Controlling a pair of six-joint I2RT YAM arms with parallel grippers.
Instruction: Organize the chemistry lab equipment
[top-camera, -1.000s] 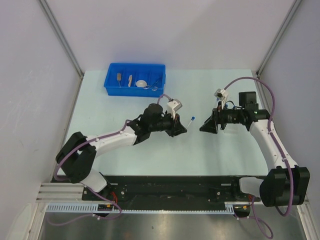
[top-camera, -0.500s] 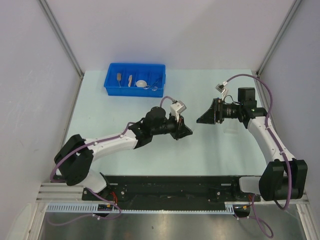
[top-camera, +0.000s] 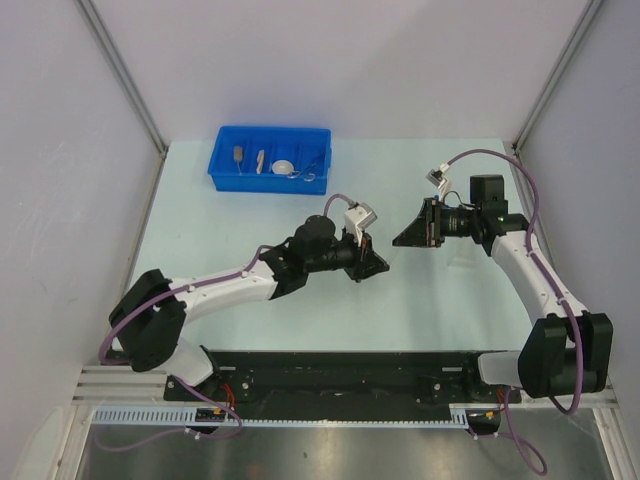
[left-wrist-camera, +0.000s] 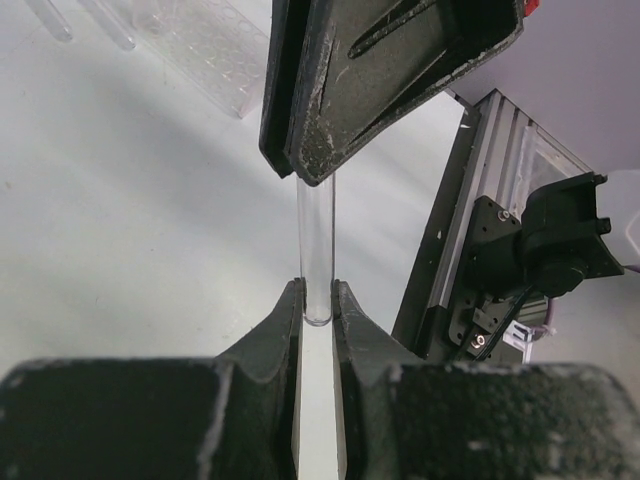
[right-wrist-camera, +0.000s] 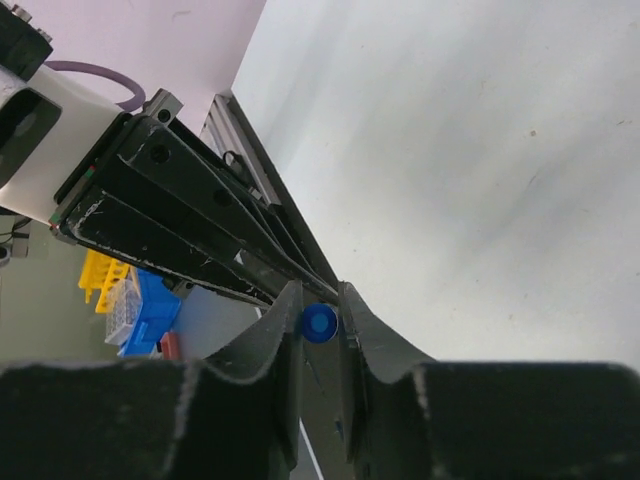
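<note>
The table (top-camera: 220, 240) is a pale green, flat and smooth. Plain light walls (top-camera: 60, 150) stand on the left, the right and the far side, with a metal post (top-camera: 120, 75) in each far corner. A long black bar (top-camera: 340, 370) runs along the near edge, where the two arms are fixed.

A blue bin (top-camera: 225, 180) sits at the far left of the table. In it lie tan tools (top-camera: 239, 154), a white round dish (top-camera: 285, 167) and silver wire tongs (top-camera: 310, 165).

The two arms meet over the middle of the table, up off the top. The left gripper (left-wrist-camera: 317, 295) is squeezed tight on the bottom end of a clear tube (left-wrist-camera: 317, 240). The tube sticks straight out from its fingers toward the other arm. The right gripper (right-wrist-camera: 320, 300) points at the left one from the right side. Its fingers are pressed on a blue cap (right-wrist-camera: 320, 323) at the top end of the tube. The fingers hide the top of the tube, so I cannot tell if the cap is on tight or coming off.

The left wrist view also shows a clear plastic rack (left-wrist-camera: 205, 40) lying on the table. Two more clear tubes (left-wrist-camera: 110, 25) lie just beside it.
</note>
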